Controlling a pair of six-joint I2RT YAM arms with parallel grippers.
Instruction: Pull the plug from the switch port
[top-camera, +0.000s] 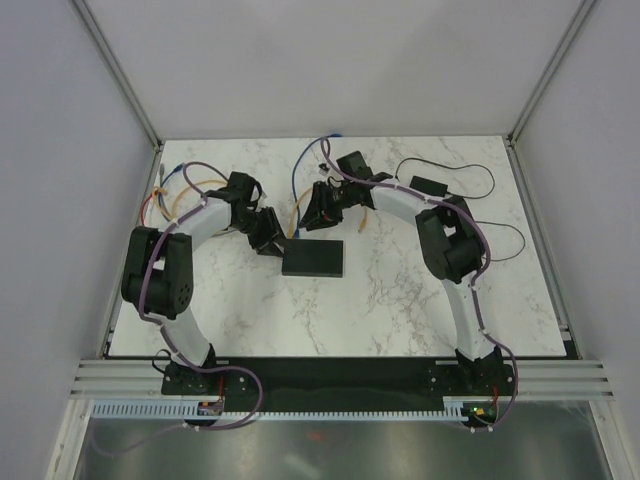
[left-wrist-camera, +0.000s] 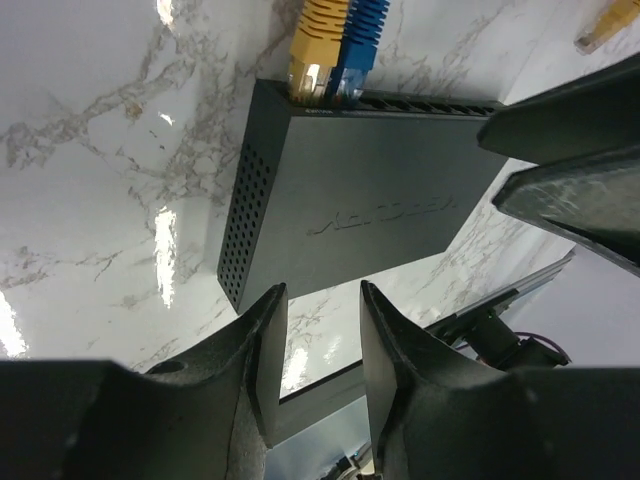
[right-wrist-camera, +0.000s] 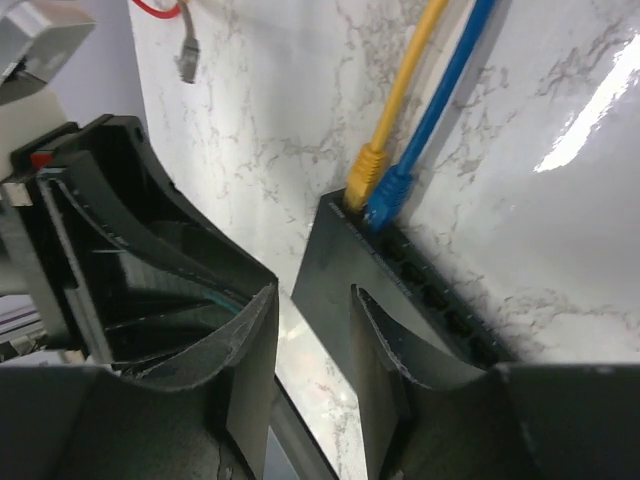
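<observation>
Right wrist cam: the right claw (right-wrist-camera: 314, 295) blocks the near part of the switch (right-wrist-camera: 343, 260), so no idea if it's touching, and the yellow cable (right-wrist-camera: 402, 90) and blue cable (right-wrist-camera: 446, 90) run off the top edge. Left wrist cam: the switch's far end vanishes behind the right claw's fingers (left-wrist-camera: 575, 115), and the yellow plug (left-wrist-camera: 314, 42) and blue plug (left-wrist-camera: 360, 35) get chopped at the top. Overhead, ports and plugs are way too small to pick out, and the left claw (top-camera: 268, 240) covers one switch corner.
</observation>
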